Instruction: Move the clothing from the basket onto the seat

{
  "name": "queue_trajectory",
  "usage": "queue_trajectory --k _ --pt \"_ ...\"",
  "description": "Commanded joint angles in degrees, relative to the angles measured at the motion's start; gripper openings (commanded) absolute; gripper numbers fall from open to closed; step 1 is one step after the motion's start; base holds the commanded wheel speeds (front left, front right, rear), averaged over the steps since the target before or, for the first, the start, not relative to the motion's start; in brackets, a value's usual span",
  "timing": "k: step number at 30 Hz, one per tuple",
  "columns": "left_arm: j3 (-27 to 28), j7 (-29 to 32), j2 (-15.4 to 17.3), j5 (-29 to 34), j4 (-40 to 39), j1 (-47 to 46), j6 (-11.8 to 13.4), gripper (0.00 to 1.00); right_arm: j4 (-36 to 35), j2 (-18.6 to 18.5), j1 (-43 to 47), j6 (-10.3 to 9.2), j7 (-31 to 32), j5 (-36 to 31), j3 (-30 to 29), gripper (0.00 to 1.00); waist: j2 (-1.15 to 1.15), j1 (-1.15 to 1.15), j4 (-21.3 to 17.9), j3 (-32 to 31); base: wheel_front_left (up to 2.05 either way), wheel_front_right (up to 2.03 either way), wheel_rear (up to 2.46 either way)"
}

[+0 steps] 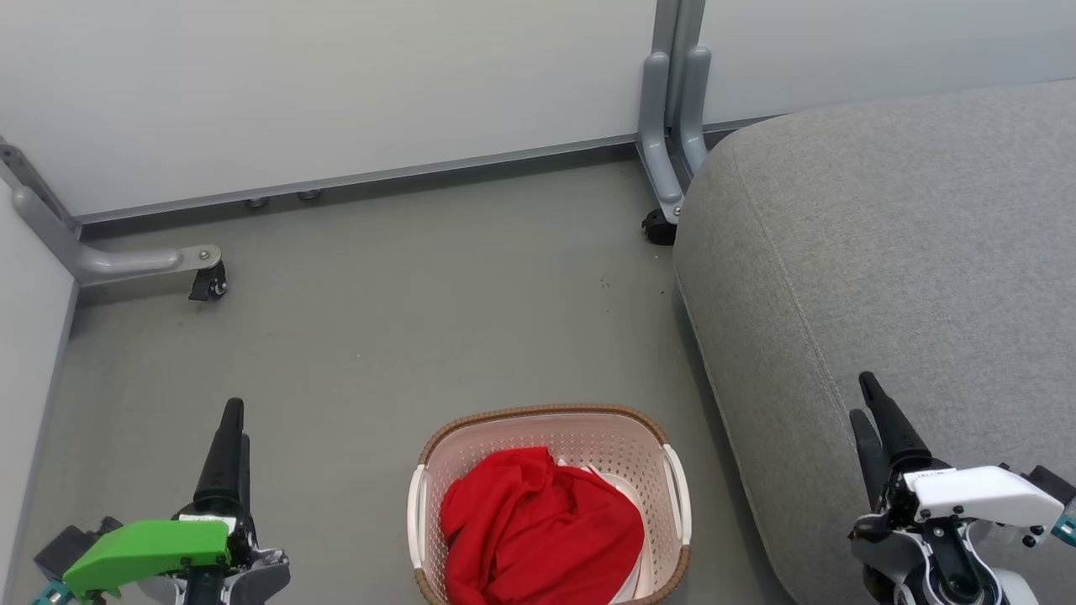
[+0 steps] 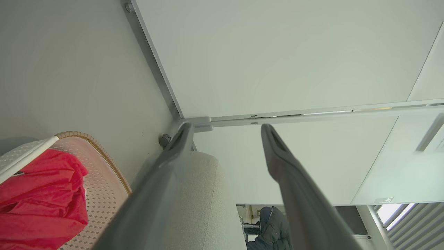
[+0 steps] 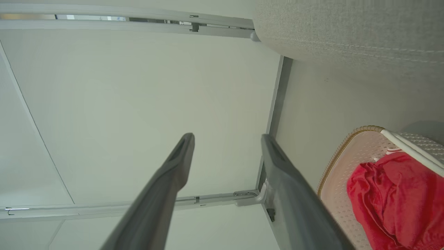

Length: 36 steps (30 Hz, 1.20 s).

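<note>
- Grey floor [image 1: 378,336] underfoot, pale partition walls [image 1: 336,84] behind, standing on grey metal feet with small black casters [image 1: 208,286].
- Low and centre in the head view sits the basket [image 1: 551,413], cream and perforated with a brown woven-look rim, flat on the floor.
- The clothing [image 1: 538,529] is heaped inside it, a crumpled bright red bundle filling most of the tub, with a sliver of white showing at its right side.
- To the right, the big light grey seat [image 1: 908,252] swells in, its rounded edge just beside the basket's right handle [image 1: 677,496].
- The left gripper [image 1: 235,420] hangs over bare floor, well apart from the basket on its left side; the left wrist view shows its two dark fingers [image 2: 277,163] spread wide, with wall and seat in the gap.
- The right gripper [image 1: 862,397] is over the near part of the seat; its wrist view has the fingers [image 3: 180,156] just as wide, pointing at the partition, with the basket and the red fabric off to one side.
</note>
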Motion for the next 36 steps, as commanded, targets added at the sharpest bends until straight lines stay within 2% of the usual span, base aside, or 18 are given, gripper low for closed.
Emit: queue_trajectory --k 1,7,15,30,36 --pt "-0.22 -0.66 0.38 3.55 -1.68 -0.73 0.09 1.0 -1.54 -0.22 -0.87 0.02 -0.75 -3.28 0.34 1.0 0.0 0.0 0.02 0.02 0.0 0.0 0.0" --pt "-1.24 -2.22 0.18 11.67 -3.45 -0.12 0.18 1.0 -2.98 -0.26 -0.51 0.02 -2.32 -12.78 1.58 1.0 0.0 0.0 0.09 0.07 0.0 0.0 0.0" --pt "-2.44 -4.17 0.18 20.08 -5.02 0.53 1.0 1.0 -4.7 -0.32 0.33 0.02 -4.29 -21.91 2.42 1.0 0.0 0.0 0.17 0.06 0.0 0.0 0.0" --pt "-4.57 -7.44 0.26 33.39 -7.29 1.75 2.02 1.0 -6.09 -0.41 1.71 0.02 -7.54 -35.83 5.28 1.0 0.0 0.0 0.47 -0.15 0.0 0.0 0.0" --pt "-5.14 -8.58 0.3 38.25 -8.16 2.08 2.31 1.0 -6.7 -0.44 2.4 0.03 -8.69 -38.44 5.8 1.0 0.0 0.0 0.6 -0.23 0.0 0.0 0.0"
